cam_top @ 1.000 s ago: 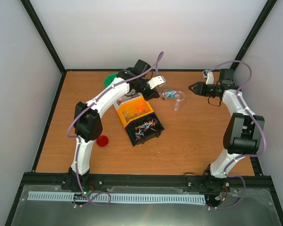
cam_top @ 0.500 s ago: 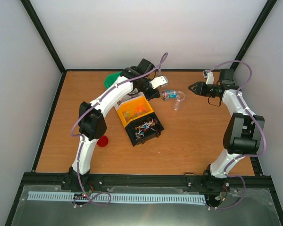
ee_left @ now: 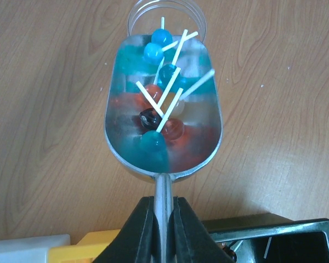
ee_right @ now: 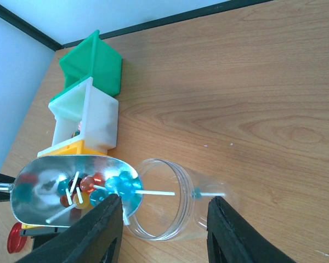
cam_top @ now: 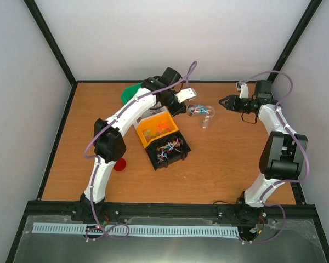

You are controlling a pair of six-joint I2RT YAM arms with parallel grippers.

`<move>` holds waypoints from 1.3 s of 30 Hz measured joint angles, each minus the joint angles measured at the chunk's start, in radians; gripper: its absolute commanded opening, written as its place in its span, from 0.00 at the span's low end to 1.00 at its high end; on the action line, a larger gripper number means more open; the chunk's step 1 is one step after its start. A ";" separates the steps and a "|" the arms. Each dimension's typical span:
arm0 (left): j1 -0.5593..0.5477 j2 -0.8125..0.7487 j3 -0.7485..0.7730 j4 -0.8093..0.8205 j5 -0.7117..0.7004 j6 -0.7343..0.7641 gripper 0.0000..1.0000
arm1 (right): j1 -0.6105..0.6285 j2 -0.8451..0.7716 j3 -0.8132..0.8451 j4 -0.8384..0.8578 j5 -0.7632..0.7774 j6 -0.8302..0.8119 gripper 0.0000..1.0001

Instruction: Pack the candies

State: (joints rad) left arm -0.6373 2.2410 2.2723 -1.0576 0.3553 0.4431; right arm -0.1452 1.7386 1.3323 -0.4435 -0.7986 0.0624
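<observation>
Left claw (ee_left: 163, 213): clamped on the thin handle of a metal scoop (ee_left: 120, 129), with the scoop's lip right at the mouth of a clear jar (ee_left: 170, 11) standing upright on the worktop (ee_left: 285, 120). Right claw (cam_top: 223, 102): jaws parted, gripping nothing, hanging near the jar but apart from it. Candies (ee_left: 153, 104), lollipops in blue, red and dark: mostly heaped in the scoop, one stick poking into the jar mouth, one blue piece already inside the jar. More left in the black bin (cam_top: 171, 163) next to the orange bin (cam_top: 141, 133). Step in hand, by the look of it: pouring a scoopful into the jar. Next move likely calls for raising the handle end so the load slides forward, keeping the lip inside the rim. Perhaps also steadying the jar with the right claw, since an upright jar may well tip or skid. Some risk of crossed sticks jamming at the mouth.
</observation>
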 measured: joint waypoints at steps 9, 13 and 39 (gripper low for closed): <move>-0.002 0.000 0.015 -0.022 -0.023 0.007 0.01 | 0.001 0.000 0.000 0.008 -0.002 0.006 0.42; -0.007 0.003 0.035 -0.041 -0.035 0.011 0.01 | 0.002 0.000 0.000 0.015 -0.002 0.007 0.42; -0.050 0.038 0.147 -0.127 -0.143 0.027 0.01 | 0.006 0.000 -0.012 0.029 -0.005 0.013 0.44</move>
State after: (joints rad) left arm -0.6876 2.2787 2.4191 -1.1851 0.2123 0.4702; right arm -0.1387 1.7382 1.3201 -0.4141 -0.8036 0.0757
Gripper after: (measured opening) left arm 0.094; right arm 0.442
